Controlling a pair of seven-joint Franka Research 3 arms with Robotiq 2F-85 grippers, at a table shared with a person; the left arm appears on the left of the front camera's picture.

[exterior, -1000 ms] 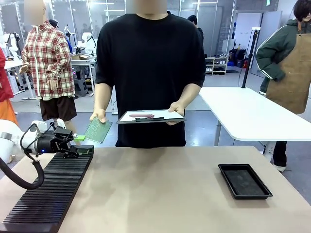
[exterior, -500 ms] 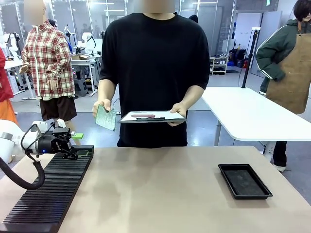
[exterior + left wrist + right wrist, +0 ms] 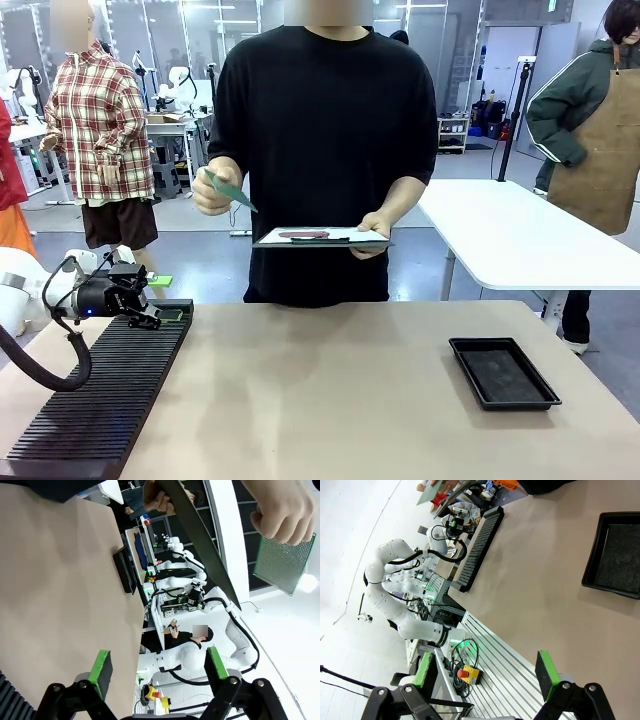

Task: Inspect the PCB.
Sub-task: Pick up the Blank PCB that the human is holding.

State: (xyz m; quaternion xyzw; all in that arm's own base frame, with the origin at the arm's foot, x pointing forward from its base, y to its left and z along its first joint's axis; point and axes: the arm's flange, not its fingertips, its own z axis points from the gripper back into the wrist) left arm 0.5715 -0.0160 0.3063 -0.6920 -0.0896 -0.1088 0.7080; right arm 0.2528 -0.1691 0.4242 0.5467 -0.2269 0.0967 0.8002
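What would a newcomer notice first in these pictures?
The person across the table holds the green PCB up at chest height, with a clipboard just below it. Nearer, the left gripper hangs open over the far end of the black slotted rack at the table's left, and a black tray sits at its right.

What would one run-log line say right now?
PCB: held by person's hand | left pincer: open, at slotted rack | right pincer: open, empty | tray: on table
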